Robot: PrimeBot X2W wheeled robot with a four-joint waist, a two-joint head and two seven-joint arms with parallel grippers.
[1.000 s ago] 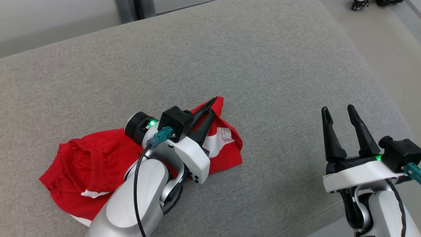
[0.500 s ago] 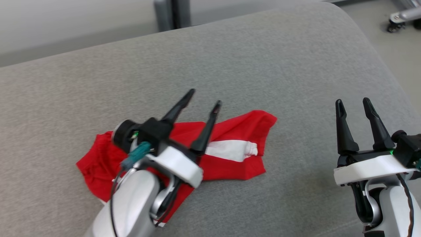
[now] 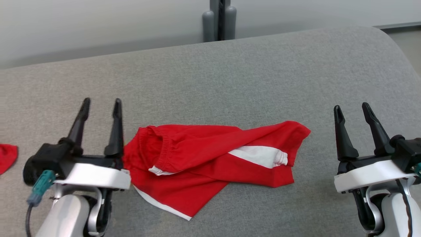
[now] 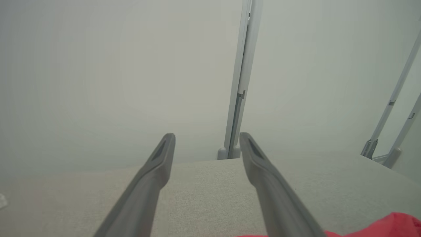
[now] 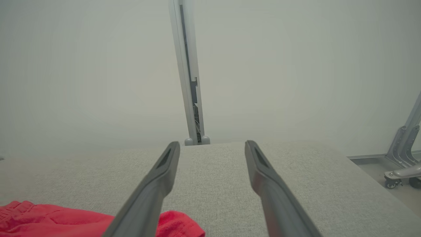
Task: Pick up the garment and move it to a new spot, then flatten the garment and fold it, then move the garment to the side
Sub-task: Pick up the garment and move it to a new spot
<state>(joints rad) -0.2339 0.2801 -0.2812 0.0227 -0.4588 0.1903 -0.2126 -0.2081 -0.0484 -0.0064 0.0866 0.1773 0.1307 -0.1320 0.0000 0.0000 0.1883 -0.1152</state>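
1. Garment: lies bunched in the lower middle of the head view, red with white bands, on the table; gripped by nothing.
2. Left gripper: stands at lower left, jaws wide and empty; the finger nearer the frame's middle sits just beside the garment's waistband edge, touching or not cannot tell.
3. Right gripper: stands at lower right, jaws wide and empty; well apart from the garment's right corner, bare table between.
4. Table edges: far edge runs across the upper frame, against a wall and a post; corner rounds off at upper right, floor beyond.
5. Open room: broad bare table above the garment, up to the far edge; a narrower strip below it toward the bottom of the frame.
6. Scrap of red: peeks in at the left edge, left of the left gripper.
7. Left wrist view: shows a garment corner at lower right, bare table ahead between the spread fingers.
8. Right wrist view: shows the garment at lower left, partly behind one finger; wheeled frame at the right edge, off the table.
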